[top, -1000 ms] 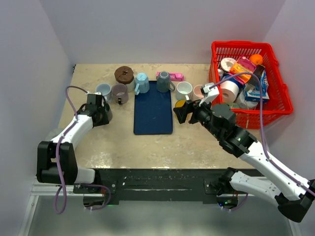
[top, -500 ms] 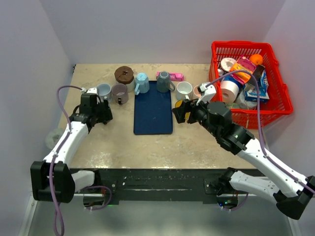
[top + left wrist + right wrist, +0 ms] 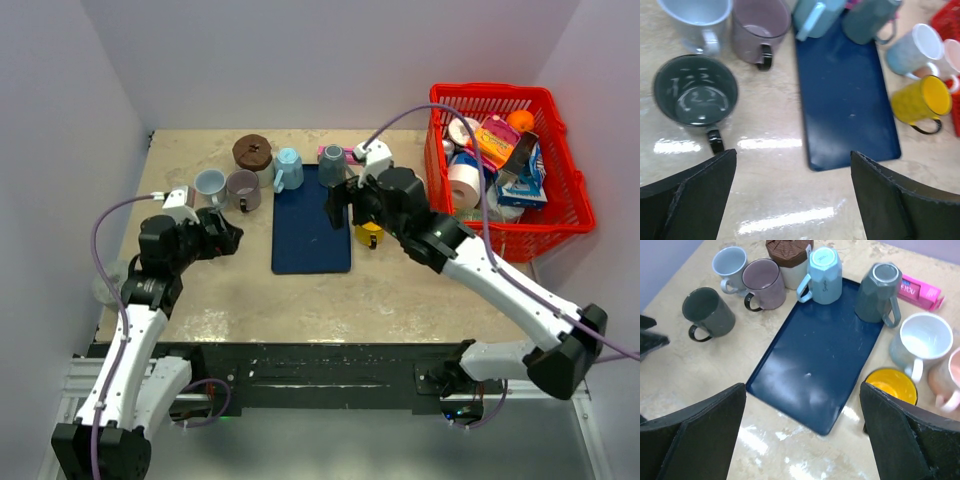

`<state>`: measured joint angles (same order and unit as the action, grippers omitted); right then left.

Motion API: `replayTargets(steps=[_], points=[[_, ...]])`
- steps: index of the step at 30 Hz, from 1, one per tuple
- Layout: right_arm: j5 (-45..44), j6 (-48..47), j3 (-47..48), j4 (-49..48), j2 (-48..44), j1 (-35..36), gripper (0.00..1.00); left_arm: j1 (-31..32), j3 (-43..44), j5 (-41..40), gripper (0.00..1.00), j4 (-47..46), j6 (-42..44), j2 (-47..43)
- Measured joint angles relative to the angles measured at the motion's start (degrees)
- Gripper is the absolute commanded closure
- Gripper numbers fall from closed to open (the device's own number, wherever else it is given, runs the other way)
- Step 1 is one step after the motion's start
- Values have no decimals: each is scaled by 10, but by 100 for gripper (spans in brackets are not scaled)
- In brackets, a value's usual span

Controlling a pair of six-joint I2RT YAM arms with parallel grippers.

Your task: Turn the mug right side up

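Both my grippers hang spread wide with nothing in them. My left gripper [image 3: 794, 156] hovers just short of the dark grey mug [image 3: 695, 91], which stands mouth up and needs nothing. My right gripper [image 3: 804, 390] is over the navy tray [image 3: 810, 350].

Two mugs stand bottom up at the tray's far end: the grey-green mug [image 3: 876, 285] on the right corner and the pale blue mug [image 3: 824, 271] at the left edge. I judge the grey-green one mine, being closer to my right gripper. I would straddle its body crosswise, clear of the handle [image 3: 894, 315], lift it well off the tray, roll it half over, then set it down.

Room is tight there. The pink box [image 3: 917, 290] lies just behind it, the white mug [image 3: 922, 342] sits just beside it, and the yellow mug [image 3: 890, 385] is near my approach.
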<state>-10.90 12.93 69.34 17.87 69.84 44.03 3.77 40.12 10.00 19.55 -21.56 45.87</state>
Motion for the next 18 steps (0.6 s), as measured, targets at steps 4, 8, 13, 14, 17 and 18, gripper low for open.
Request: replayTargets(steps=[4, 8, 13, 14, 17, 18], points=[[35, -56, 54, -26, 90, -16, 2, 3, -44, 66, 1, -42, -14, -36], [82, -102, 99, -49, 191, -61, 3, 16, -51, 110, 1, -71, -14, -17], [122, -145, 191, -50, 340, -139, 6, 17, -53, 152, 1, -94, -17, 18], [122, -157, 214, -50, 370, -149, 8, 17, -53, 156, 1, -95, -17, 25], [119, -189, 279, -37, 449, -166, 10, 17, -53, 162, 1, -97, -17, 43], [120, -199, 301, -33, 475, -168, 12, 17, -53, 164, 1, -97, -16, 49]])
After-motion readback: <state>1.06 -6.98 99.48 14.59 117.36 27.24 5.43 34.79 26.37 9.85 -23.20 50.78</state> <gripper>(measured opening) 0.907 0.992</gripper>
